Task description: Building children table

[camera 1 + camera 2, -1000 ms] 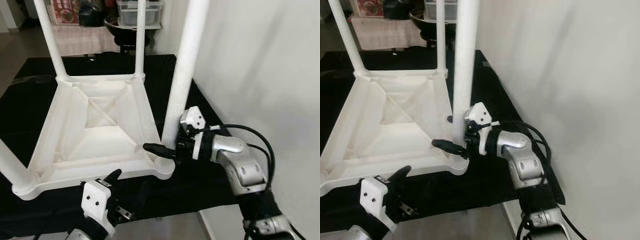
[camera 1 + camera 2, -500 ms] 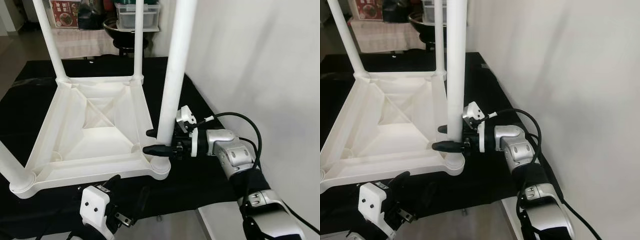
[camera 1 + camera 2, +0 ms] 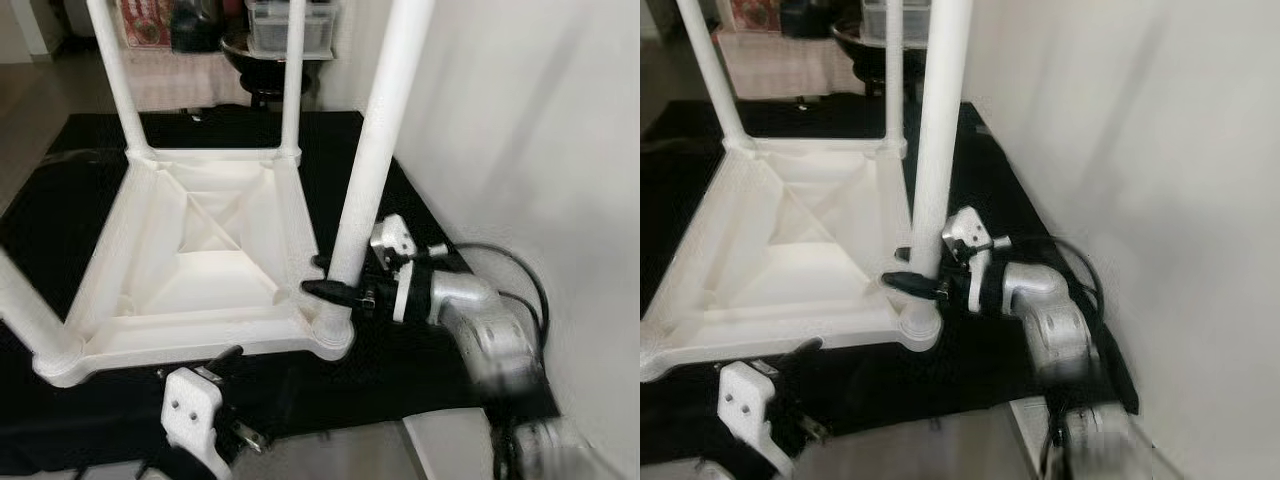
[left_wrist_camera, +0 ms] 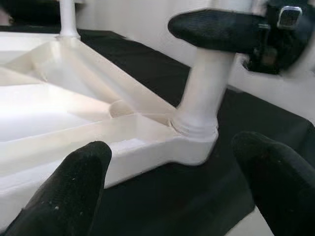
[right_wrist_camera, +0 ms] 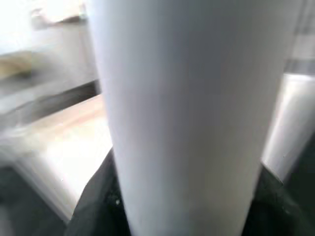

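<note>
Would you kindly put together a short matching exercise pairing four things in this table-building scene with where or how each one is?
Things:
1. right gripper
2. left gripper
3. upturned white table top
4. black mat

States:
A. lies underside up with its legs pointing upward
B. jaws apart, low in front of the table's near edge, holding nothing
C. spread under the table
D. jaws on either side of the near right leg, just above its socket

Pairs: 1-D, 2-B, 3-A, 4-C
</note>
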Available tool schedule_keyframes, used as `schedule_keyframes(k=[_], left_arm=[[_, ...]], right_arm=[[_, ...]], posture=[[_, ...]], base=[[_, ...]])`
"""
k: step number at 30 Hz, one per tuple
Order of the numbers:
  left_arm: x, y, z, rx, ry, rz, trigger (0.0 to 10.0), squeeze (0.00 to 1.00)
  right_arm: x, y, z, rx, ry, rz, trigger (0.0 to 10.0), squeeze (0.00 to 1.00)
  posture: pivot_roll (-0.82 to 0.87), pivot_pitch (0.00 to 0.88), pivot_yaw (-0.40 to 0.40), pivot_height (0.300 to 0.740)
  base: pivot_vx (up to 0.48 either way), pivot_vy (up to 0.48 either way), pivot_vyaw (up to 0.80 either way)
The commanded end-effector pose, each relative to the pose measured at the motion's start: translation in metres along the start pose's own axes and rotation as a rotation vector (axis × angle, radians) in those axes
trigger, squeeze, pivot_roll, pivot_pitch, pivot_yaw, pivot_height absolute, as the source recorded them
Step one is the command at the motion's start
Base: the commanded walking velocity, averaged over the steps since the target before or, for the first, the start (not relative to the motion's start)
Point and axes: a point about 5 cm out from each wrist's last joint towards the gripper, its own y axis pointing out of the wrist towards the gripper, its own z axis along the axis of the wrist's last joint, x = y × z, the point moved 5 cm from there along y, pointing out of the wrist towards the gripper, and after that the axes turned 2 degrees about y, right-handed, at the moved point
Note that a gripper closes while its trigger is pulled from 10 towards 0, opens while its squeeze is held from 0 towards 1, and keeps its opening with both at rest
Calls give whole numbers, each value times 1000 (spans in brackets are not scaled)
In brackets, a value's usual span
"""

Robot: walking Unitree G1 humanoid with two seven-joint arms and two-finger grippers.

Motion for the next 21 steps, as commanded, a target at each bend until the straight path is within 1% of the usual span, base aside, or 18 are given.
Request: schedule_keyframes(k=[1, 2, 3, 5, 7, 11, 13, 14, 18, 19, 20, 21], left_arm=[[0, 0, -2, -9, 6, -3, 10000, 0], [0, 0, -2, -9, 6, -3, 10000, 0], [-1, 1, -3, -9, 8, -3, 10000, 0], [-1, 4, -5, -8, 10, -7, 10000, 0], [-1, 4, -5, -8, 10, -7, 10000, 0], [-2, 5, -5, -1, 15, 7, 10000, 0], [-2, 5, -5, -1, 15, 7, 10000, 0], [-3, 5, -6, 0, 17, 18, 10000, 0], [-4, 5, -6, 1, 17, 18, 10000, 0], [-3, 6, -6, 0, 15, 17, 10000, 0], [-2, 6, -7, 0, 12, 13, 10000, 0], [-2, 6, -7, 0, 12, 13, 10000, 0]], right_arm=[[21, -24, -18, -88, 20, -313, 0, 0], [21, -24, -18, -88, 20, -313, 0, 0], [16, -26, -22, -87, -9, -338, 0, 0], [11, -17, -26, -91, -55, -266, 0, 0], [11, -17, -26, -91, -55, -266, 0, 0], [10, -9, -29, -108, -56, -221, 0, 0], [10, -9, -29, -108, -56, -221, 0, 0], [6, -10, -28, -125, -47, -234, 0, 0], [3, -12, -26, -132, -44, -263, 0, 0], [-11, -2, -21, -132, -34, -84, 10000, 1000], [-22, 3, -13, -134, -62, 150, 10000, 1000], [-22, 3, -13, -134, -62, 150, 10000, 1000]], posture=[[42, 133, -112, 740], [42, 133, -112, 740], [21, 110, -107, 740], [32, 102, -120, 740], [32, 102, -120, 740], [32, 90, -122, 740], [32, 90, -122, 740], [32, 90, -122, 740], [32, 90, -122, 740], [31, 79, -122, 740], [33, 78, -119, 740], [33, 78, -119, 740]], base=[[0, 0, 0], [0, 0, 0], [0, 0, 0], [0, 0, 0], [0, 0, 0], [0, 0, 0], [0, 0, 0], [0, 0, 0], [0, 0, 0], [0, 0, 0], [0, 0, 0], [0, 0, 0]])
